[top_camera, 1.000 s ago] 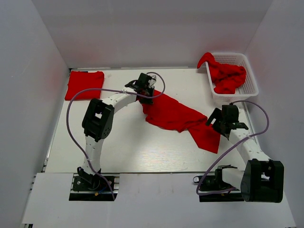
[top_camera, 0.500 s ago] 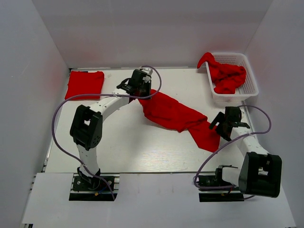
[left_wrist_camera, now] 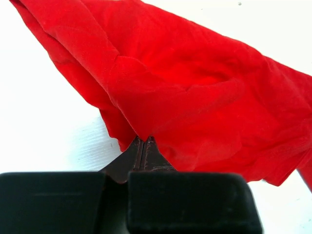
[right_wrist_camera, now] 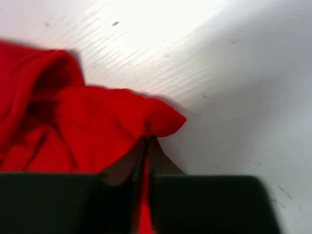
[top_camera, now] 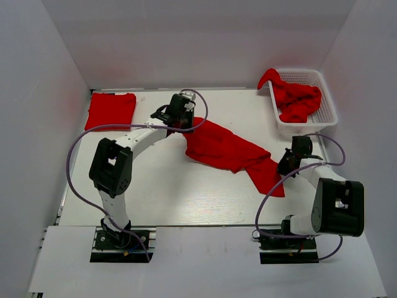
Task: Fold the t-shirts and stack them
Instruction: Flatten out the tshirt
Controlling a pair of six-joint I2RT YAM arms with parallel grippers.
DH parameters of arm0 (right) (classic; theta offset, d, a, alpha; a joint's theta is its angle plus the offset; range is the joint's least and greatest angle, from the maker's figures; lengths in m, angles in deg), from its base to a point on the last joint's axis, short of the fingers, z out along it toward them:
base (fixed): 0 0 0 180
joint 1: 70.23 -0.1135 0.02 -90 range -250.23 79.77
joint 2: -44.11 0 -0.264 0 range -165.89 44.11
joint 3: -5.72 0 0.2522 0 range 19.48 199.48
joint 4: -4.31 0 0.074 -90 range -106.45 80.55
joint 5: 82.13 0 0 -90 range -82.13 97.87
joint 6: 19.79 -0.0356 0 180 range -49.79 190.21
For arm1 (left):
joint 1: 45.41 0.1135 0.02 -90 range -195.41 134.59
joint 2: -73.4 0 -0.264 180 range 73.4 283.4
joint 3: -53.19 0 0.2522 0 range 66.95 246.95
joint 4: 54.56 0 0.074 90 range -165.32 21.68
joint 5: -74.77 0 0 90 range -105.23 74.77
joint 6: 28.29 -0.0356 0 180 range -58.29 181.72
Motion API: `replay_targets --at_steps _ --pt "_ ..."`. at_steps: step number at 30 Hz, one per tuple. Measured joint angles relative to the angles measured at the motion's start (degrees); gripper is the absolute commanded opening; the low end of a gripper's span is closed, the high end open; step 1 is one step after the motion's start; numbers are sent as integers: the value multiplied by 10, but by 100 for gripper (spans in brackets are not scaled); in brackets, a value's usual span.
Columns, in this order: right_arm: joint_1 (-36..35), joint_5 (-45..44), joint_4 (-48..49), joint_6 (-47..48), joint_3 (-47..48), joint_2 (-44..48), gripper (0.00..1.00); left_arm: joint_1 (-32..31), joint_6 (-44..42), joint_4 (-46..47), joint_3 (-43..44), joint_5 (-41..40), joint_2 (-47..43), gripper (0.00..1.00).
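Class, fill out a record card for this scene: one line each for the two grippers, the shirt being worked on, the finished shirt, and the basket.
Left gripper: shut, pinching the far-left edge of the loose t-shirt
Right gripper: shut, pinching the loose t-shirt's right edge
Loose t-shirt: red, rumpled, lying diagonally across the table
Folded t-shirt: red, far-left corner of the table
Basket: white, far right, holding crumpled red cloth

White walls (top_camera: pixel 205 43) enclosed a pale, wood-grained counter (top_camera: pixel 173 189) on three sides, under bright, even light.
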Motion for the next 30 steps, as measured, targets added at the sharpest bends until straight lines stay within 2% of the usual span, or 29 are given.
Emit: replay_targets --at_steps 4,7,15,22,30 --pt "0 35 14 12 -3 11 0 0 -1 -1 0 -4 -15 0" --pt "-1 38 16 25 -1 53 0 0 -3 -1 0 -12 -41 0" --pt "0 -34 40 42 103 189 0 0 -16 -31 65 -105 -129 0" --pt "0 -119 55 85 230 231 0 0 -60 -45 131 -207 -261 0" --pt "-1 -150 64 151 345 296 0 0 -87 -44 132 -248 -450 0"
